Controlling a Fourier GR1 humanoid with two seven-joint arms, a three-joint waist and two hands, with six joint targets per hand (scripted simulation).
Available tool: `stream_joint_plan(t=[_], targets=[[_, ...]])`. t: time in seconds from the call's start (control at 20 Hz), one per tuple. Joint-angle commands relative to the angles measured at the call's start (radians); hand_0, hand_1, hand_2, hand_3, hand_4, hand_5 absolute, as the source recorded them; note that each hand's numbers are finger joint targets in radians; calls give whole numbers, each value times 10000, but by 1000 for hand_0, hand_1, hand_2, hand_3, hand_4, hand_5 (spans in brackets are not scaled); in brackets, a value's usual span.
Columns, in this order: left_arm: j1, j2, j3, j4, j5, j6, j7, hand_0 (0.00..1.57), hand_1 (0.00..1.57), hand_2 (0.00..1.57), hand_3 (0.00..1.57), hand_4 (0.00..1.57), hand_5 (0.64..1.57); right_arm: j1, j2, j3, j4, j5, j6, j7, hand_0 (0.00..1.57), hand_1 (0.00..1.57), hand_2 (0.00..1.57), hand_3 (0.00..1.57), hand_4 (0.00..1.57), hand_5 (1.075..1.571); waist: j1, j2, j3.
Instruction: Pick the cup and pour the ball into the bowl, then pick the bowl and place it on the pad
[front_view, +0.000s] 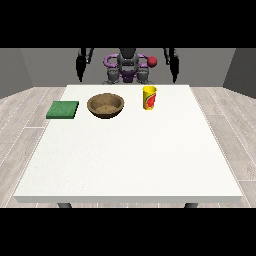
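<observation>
We look across a room with grey walls and a pale wood-plank floor (20, 107), and a large white bench (130, 155) fills the middle of the frame. The robot (128, 67) stands small behind the far edge, at the top centre, with a red ball (152, 61) showing by its shoulder.

On the bench, all three things sit in the upper part of the frame, near the far edge. The yellow cup (149, 97) with a red mark stands upright just right of centre; we cannot see a ball in it from here. The brown wooden bowl (105, 105) rests left of the cup, apart from it. The green pad (63, 110) lies flat further left, near the bowl but not touching it.

The hand at the view's left (80, 70) hangs beside the robot's body at the upper left, above and behind the bench edge. The hand at the view's right (174, 67) hangs likewise at the upper right. Both are well apart from the cup, bowl and pad and hold nothing. We cannot tell how the fingers of either hand lie.
</observation>
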Motion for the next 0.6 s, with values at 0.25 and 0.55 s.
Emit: stream_joint_plan(t=[0.25,0.55], targets=[[-175,406,96,-1109,177,-143,969,0,0,0,0,0,1557,-227,-495,-158,-1115,-109,98,1012,0,0,0,0,0,1569,-74,-2837,23],[-1208,-34,1130,-2022,1650,202,1878,0,0,0,0,0,1552,215,-1636,-1965,-1325,-2771,2285,638,0,0,0,0,0,1570,-311,-1512,44]])
